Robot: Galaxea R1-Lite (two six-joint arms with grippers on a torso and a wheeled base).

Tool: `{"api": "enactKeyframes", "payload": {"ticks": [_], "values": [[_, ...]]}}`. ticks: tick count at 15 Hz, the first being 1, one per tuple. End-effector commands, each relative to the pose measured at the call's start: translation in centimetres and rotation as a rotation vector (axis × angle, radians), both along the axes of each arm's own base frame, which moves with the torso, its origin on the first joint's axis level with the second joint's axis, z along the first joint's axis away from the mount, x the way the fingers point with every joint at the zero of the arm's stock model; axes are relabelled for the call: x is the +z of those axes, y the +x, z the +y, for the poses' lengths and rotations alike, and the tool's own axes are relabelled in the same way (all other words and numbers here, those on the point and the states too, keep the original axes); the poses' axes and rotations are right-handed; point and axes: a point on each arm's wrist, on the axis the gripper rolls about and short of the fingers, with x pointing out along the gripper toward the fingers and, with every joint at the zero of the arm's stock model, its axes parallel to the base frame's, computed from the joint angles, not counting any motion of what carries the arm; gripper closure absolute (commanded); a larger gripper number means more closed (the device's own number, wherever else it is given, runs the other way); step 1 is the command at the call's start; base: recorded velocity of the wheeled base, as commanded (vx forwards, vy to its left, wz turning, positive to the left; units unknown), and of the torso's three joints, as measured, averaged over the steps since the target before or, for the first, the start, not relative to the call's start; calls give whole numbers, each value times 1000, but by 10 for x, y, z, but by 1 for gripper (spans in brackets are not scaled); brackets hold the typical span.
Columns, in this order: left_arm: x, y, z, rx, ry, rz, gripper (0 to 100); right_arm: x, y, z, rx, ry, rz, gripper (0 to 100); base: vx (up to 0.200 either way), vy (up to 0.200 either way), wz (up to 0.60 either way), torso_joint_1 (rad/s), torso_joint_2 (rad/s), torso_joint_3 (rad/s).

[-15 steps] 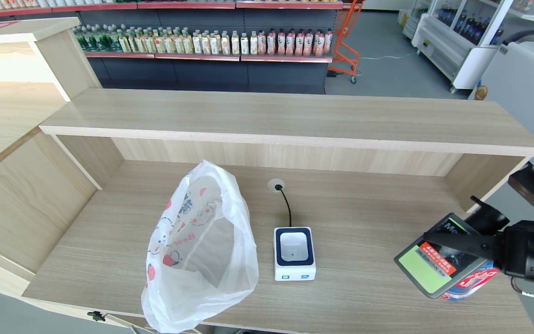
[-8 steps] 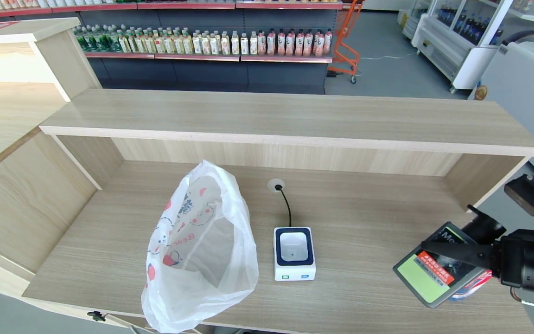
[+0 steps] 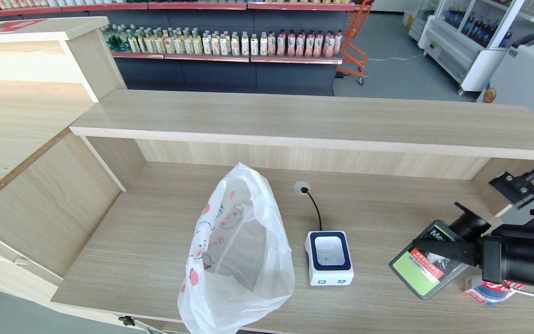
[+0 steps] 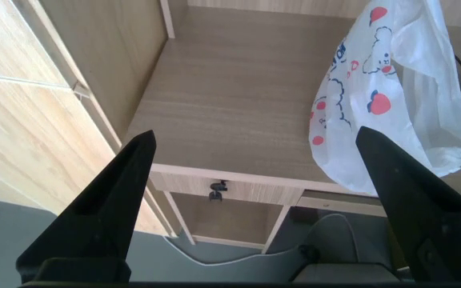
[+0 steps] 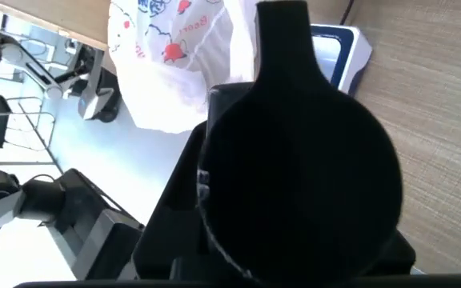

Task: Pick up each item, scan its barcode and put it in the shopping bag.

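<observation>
The flat dark packet (image 3: 427,266) with the green label hangs over the right end of the worktop (image 3: 155,241), clamped in my right pincer (image 3: 441,234), well apart from the scanner (image 3: 328,257). I judge scanning is the step in hand. I'd carry the packet over the scanner's window and turn the barcode face down; I can't tell which face bears it. The shopping bag (image 3: 239,250) stands just beside the scanner. 1 red-and-white wrapper (image 3: 494,291) lies beneath that arm. My left pincer (image 4: 250,208) is spread wide, holding nothing.
</observation>
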Motion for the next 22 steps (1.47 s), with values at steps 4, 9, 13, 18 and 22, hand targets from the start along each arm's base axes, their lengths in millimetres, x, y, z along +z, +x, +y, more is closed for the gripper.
{"api": "enactKeyframes", "payload": {"ticks": [4, 9, 13, 18, 22], "values": [[0, 0, 0, 1, 0, -1, 0, -48, 45, 18, 87, -166, 12, 100, 0, 0, 0, 0, 0, 0], [0, 0, 0, 1, 0, -1, 0, -80, 75, 40, 137, -171, -19, 100, 0, 0, 0, 0, 0, 0], [0, 0, 0, 1, 0, -1, 0, -97, 90, 50, 141, -175, -48, 100, 0, 0, 0, 0, 0, 0], [0, 0, 0, 1, 0, -1, 0, -108, 105, 62, 147, -133, -107, 100, 0, 0, 0, 0, 0, 0], [0, 0, 0, 1, 0, -1, 0, -105, 123, 79, 142, -71, -126, 100, 0, 0, 0, 0, 0, 0]]}}
